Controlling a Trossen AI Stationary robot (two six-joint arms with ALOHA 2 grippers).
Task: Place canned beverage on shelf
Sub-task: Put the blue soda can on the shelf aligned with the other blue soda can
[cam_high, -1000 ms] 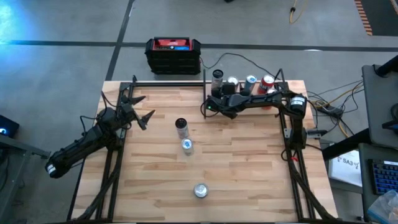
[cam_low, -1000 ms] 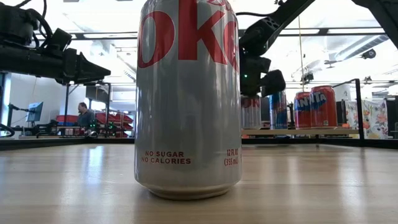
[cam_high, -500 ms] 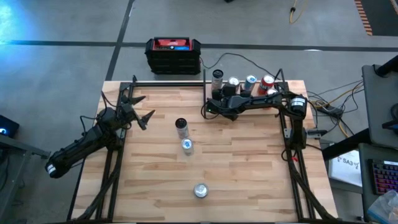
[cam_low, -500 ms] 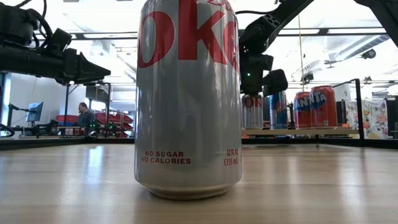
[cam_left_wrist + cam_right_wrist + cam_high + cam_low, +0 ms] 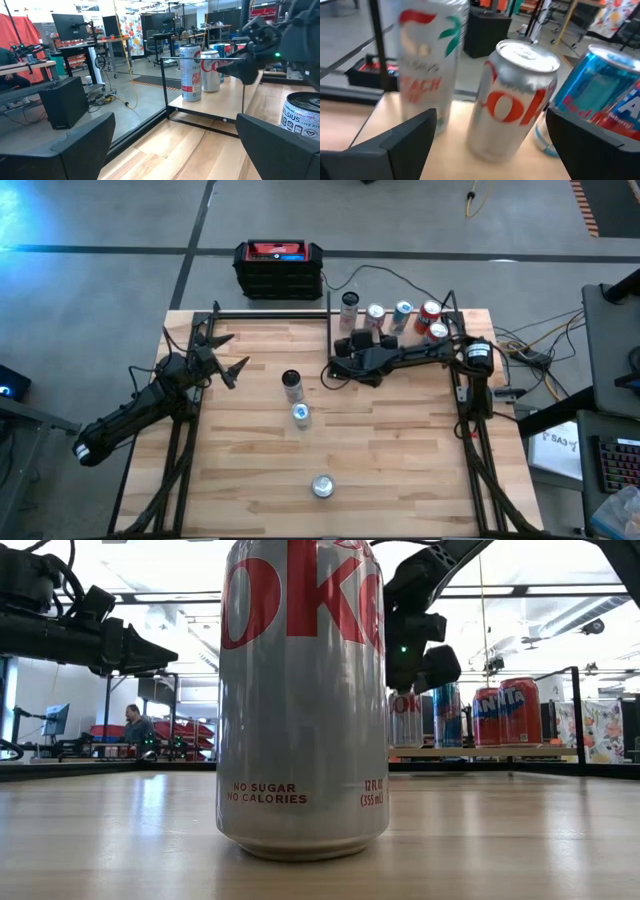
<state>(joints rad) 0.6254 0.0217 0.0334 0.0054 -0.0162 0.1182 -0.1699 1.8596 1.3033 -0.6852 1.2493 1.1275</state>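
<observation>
Beyond the butcher-block worktop [image 5: 400,470], an open lab of desks and monitors is showing. The right tool [image 5: 342,357] is hanging with its fingers released and empty, just in front of the small light wood shelf edged with thin black rods [image 5: 395,340], where several cans are already standing in a row. Nearest to it in the wrist view is a silver cola can with red lettering [image 5: 512,102], upright on the shelf between a tall pale peach-flavoured can [image 5: 427,65] and a blue can [image 5: 592,95].

Further out, three cans are waiting on the worktop: a dark-topped slim can [image 5: 291,385], a blue-and-white can [image 5: 301,414] just beside it, and a silver diet cola can [image 5: 322,486] near the front edge. The left tool [image 5: 228,360] is idling with its fingers spread wide, well apart from them.

One risk is the right tool's dark fingers [image 5: 395,150] clipping the cola can or its neighbours, toppling the close-packed row. Another is an off-centre grasp tipping a slim can on the worktop.
</observation>
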